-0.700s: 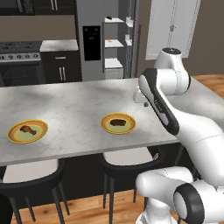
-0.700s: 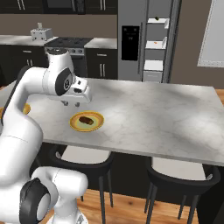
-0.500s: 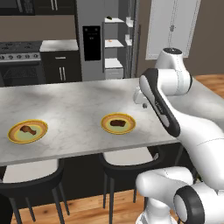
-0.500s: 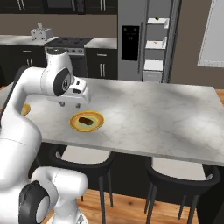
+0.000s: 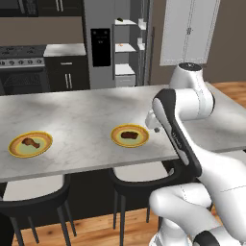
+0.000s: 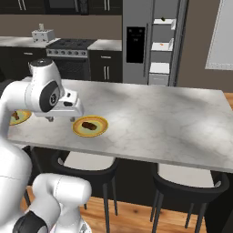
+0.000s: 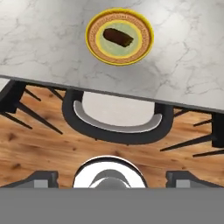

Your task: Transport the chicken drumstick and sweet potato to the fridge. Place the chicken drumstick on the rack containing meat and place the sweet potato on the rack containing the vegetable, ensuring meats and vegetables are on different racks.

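Hand view: gripper (image 6: 60,119) open and empty, hanging off the counter's (image 5: 86,115) front edge short of the sweet potato (image 7: 118,37) on its plate (image 7: 95,40) by that edge, so descending now likely clips the edge.

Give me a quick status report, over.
Gripper open, empty, above the counter edge. Sweet potato on its yellow plate; chicken drumstick on the far plate. Fridge open. Nothing in the way.
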